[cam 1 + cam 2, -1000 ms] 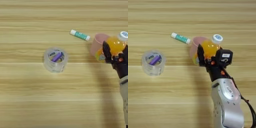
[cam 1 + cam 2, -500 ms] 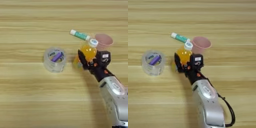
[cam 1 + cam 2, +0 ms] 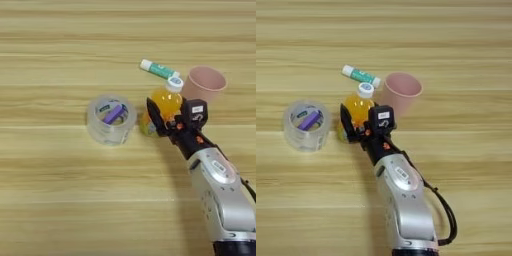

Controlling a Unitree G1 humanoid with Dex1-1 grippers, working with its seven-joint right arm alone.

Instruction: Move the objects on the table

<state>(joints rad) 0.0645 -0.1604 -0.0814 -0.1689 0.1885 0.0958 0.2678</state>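
The small orange juice bottle (image 3: 166, 102) with a white cap stands upright near the middle of the table (image 3: 60, 200), between the black fingers of my right gripper (image 3: 172, 117), which is shut on it. The same bottle (image 3: 358, 107) and gripper (image 3: 363, 125) show in the right eye view. To its left, a little apart, sits the squat roll of clear tape with a purple stick inside, also visible as the tape (image 3: 306, 124) in the right eye view. My silver forearm (image 3: 220, 190) comes up from the bottom right.
A pink cup (image 3: 205, 84) stands just right of the bottle. A green and white tube (image 3: 159, 69) lies behind the bottle, close to its cap. In the right eye view the cup (image 3: 401, 92) and tube (image 3: 361, 76) show too.
My gripper has carried the juice bottle leftward from in front of the pink cup to a spot close to the clear tape. The cup, tube and tape have stayed put.
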